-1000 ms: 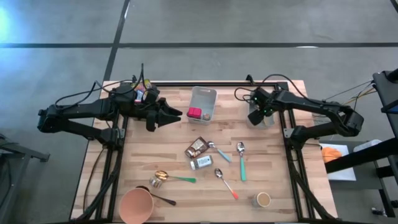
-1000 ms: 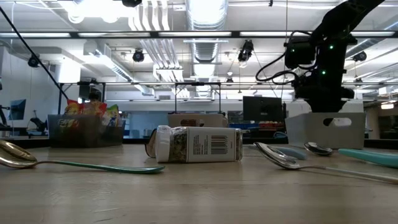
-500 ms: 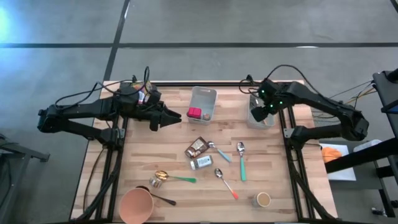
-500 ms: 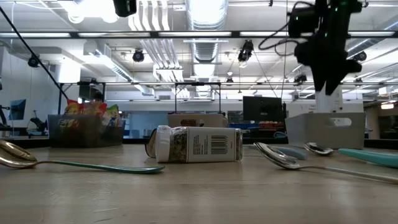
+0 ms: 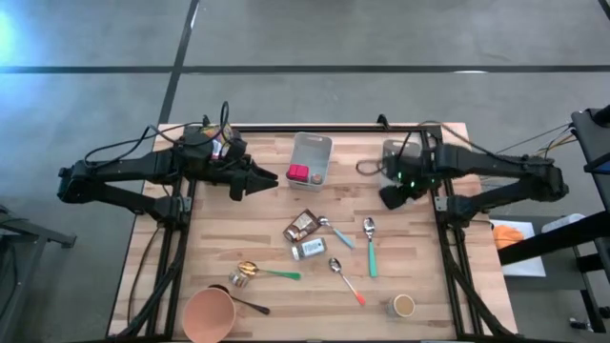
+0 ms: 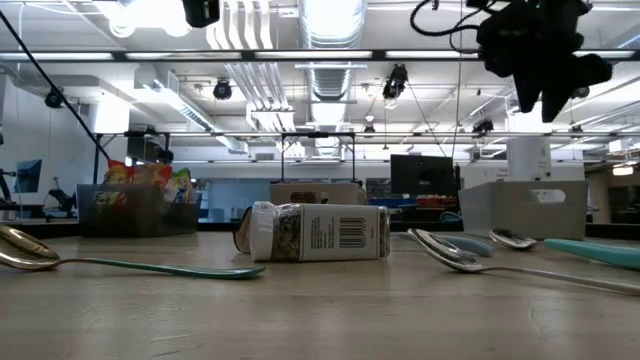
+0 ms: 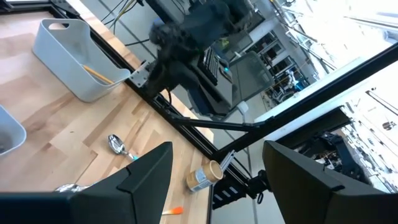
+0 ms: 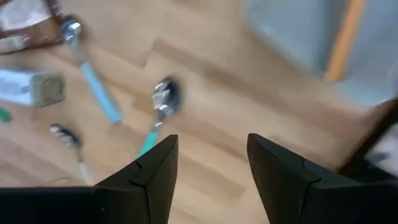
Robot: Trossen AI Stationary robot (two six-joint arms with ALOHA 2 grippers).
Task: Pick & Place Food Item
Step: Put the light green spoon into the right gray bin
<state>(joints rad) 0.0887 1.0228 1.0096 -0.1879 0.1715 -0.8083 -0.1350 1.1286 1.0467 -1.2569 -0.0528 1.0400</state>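
A brown food packet (image 5: 302, 225) and a spice jar (image 5: 309, 250) lie on their sides mid-table; the jar (image 6: 320, 232) fills the middle of the low view. A red item (image 5: 298, 173) sits in the grey bin (image 5: 312, 143) at the far centre. My right gripper (image 5: 391, 197) hangs open above the table, pointing down, just on the near side of a second grey bin (image 5: 400, 157); nothing is between its fingers (image 8: 211, 140). My left gripper (image 5: 265, 178) stands open and level, left of the centre bin, with nothing between its fingers (image 7: 217, 149).
Several spoons (image 5: 370, 238) lie around the jar and packet. An orange cup (image 5: 210, 314) stands at the near left and a small can (image 5: 404, 306) at the near right. An orange stick (image 8: 344, 37) lies in the right bin.
My right gripper has risen from over the right-hand bin, turned about, and come toward the table's near edge; it now hangs beside the bin. Its fingers stay apart. My left gripper has kept its place.
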